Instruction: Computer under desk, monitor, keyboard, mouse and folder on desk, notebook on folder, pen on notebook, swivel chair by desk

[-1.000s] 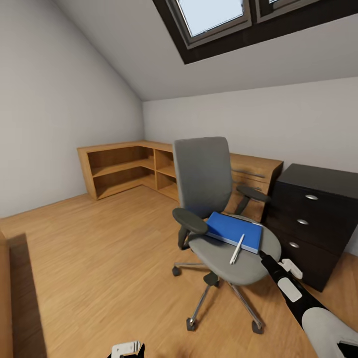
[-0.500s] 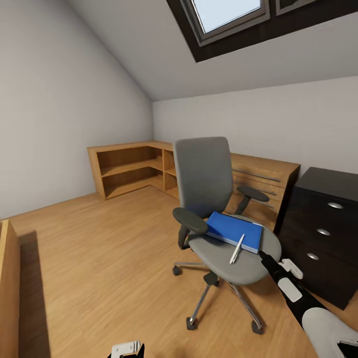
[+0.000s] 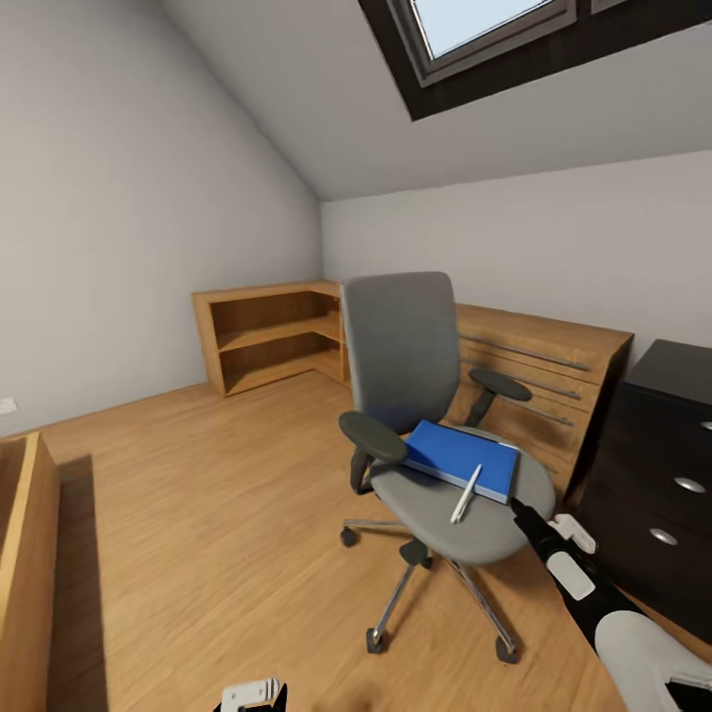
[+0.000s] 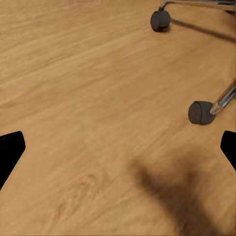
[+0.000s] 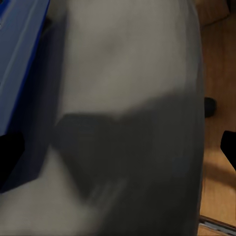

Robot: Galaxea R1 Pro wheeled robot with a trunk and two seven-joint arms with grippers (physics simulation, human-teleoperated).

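Landmark: the swivel chair (image 3: 435,435), standing on the wood floor (image 3: 198,494).

- Folder (image 3: 463,459): blue, lay flat on the chair seat, toward the chair's far armrest side. Seen close in the right wrist view as a blue edge (image 5: 22,73) against the grey seat (image 5: 132,98).
- Pen (image 3: 463,494): pale, lay on the seat, its far end on the near corner of the folder, its near end on the grey cushion.
- Notebook: could not be told apart from the folder; possibly hidden beneath it.
- Cabinet (image 3: 672,465): black drawer unit with round silver knobs, stood just beside the chair on the folder's side.
- Wooden dresser (image 3: 554,376) and open shelves (image 3: 267,336): behind the chair, against the wall.
- Right gripper (image 3: 521,514): reached to the seat's front edge, near the folder's near right corner; fingers spread wide in the wrist view, nothing between them.
- Left gripper (image 4: 118,147): hung low over bare floor near two chair castors (image 4: 200,112); fingers wide apart, holding nothing.

Step in hand, judged: moving the swivel chair, with the folder and pen still on it. Next move, judged: called for moving the chair further, without nudging the pen off the folder's edge.
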